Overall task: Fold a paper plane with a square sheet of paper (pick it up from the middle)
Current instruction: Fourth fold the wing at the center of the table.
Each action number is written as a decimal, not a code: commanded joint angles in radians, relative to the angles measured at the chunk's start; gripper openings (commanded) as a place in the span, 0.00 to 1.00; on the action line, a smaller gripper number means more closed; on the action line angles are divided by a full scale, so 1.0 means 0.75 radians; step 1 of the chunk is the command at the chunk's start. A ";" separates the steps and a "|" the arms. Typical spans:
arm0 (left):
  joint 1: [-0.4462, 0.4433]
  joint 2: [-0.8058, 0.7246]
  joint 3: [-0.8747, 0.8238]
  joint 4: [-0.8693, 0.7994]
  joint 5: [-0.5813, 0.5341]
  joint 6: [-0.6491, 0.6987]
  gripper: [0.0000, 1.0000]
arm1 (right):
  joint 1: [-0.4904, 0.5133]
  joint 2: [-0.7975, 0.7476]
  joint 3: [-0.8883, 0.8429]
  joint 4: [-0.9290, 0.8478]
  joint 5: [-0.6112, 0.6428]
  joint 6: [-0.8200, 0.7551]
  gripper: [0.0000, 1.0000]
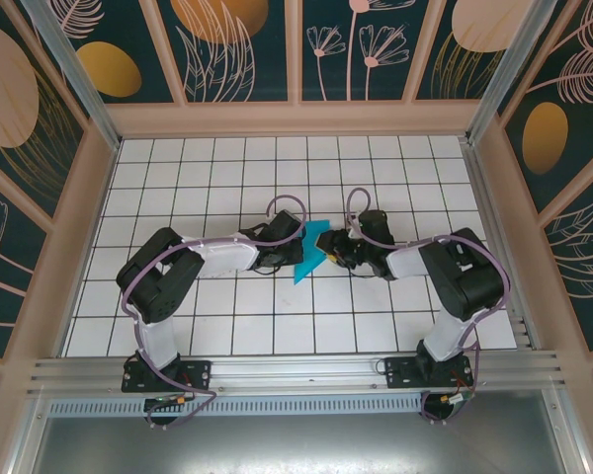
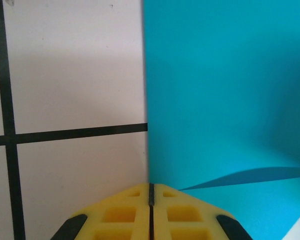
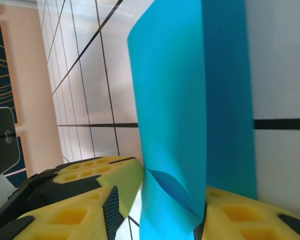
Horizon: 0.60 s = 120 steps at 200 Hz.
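Note:
The teal square sheet of paper [image 1: 309, 259] sits mid-table between my two grippers, bent and partly raised off the white gridded floor. My left gripper [image 1: 289, 249] is at its left edge. In the left wrist view the yellow fingers [image 2: 115, 215] are pressed together, and the paper [image 2: 225, 100] runs up from the seam of the left gripper [image 2: 151, 186]. My right gripper [image 1: 336, 253] straddles the paper [image 3: 180, 100]. In the right wrist view the sheet curls between the jaws of the right gripper [image 3: 157, 215], against the right fingertip [image 3: 240, 215] and clear of the left pad [image 3: 110, 207].
The left gripper's yellow tip [image 3: 100, 167] touches the paper from the left in the right wrist view. Patterned walls [image 1: 69, 197] close the table in on three sides. An aluminium rail [image 1: 296, 370] runs along the near edge. Bare tiles [image 1: 227, 168] lie behind the arms.

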 commanded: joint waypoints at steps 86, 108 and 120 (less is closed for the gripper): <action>0.008 -0.126 -0.060 0.029 -0.005 0.003 0.12 | 0.058 0.044 0.078 -0.072 -0.026 -0.170 0.13; 0.007 -0.201 -0.126 0.069 0.012 -0.002 0.16 | 0.073 0.016 0.048 -0.025 0.006 -0.100 0.07; 0.009 -0.262 -0.156 0.086 0.020 -0.004 0.17 | 0.087 -0.008 0.019 0.013 0.053 -0.033 0.06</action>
